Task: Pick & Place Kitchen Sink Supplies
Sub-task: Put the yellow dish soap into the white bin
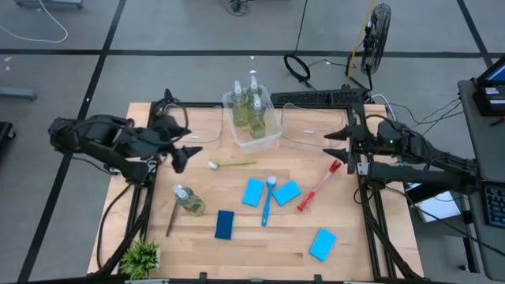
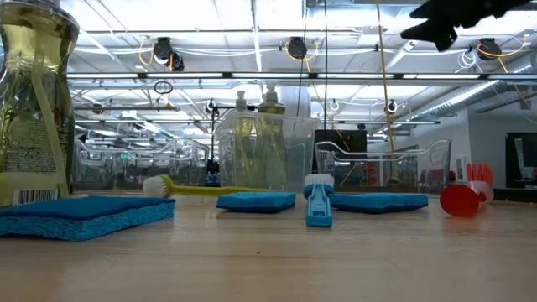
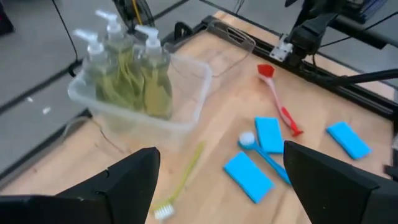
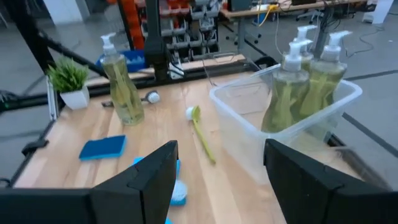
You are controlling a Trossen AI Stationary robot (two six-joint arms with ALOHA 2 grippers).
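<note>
Three pump bottles [image 1: 251,106] stand in a clear bin [image 1: 267,140] at the table's far middle. A fourth bottle [image 1: 188,200] stands on the table at the near left. Several blue sponges [image 1: 252,192] lie flat across the middle and near right. A green brush [image 1: 233,164], a blue brush [image 1: 267,203], a red brush [image 1: 319,186] and a dark brush [image 1: 171,218] also lie flat. My left gripper [image 1: 188,142] hangs open above the table, left of the bin, nothing between its fingers [image 3: 130,180]. My right gripper [image 1: 333,142] hangs open above the red brush's head, also empty.
A second clear bin [image 1: 304,126] stands right of the first, nothing showing in it. A small potted plant [image 1: 142,257] sits at the near left corner. Bare wood lies along the near edge between the sponges.
</note>
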